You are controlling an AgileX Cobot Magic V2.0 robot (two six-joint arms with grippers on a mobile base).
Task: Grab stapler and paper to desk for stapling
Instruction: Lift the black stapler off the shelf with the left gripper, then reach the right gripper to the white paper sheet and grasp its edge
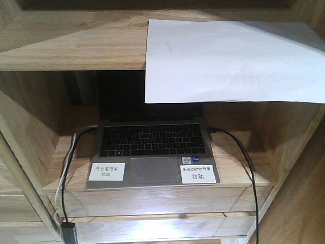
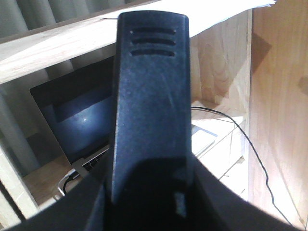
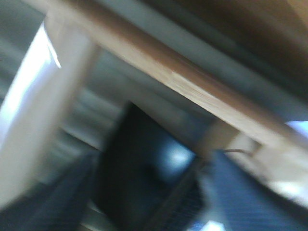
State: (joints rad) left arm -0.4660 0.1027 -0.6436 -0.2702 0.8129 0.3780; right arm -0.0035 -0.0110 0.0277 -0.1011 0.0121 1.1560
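Closest to the left wrist camera, the left gripper is clamping its dark fingers around the near end of the black stapler. The stapler is pointing away from the camera and filling the middle of that view. The right gripper is showing only as dark blurs, but it is open. Beyond, an open laptop is sitting on a middle shelf of the wooden shelving unit, with black cables trailing from both sides. Above it, the white paper is lying on the upper shelf, its front edge hanging down over the laptop's screen.
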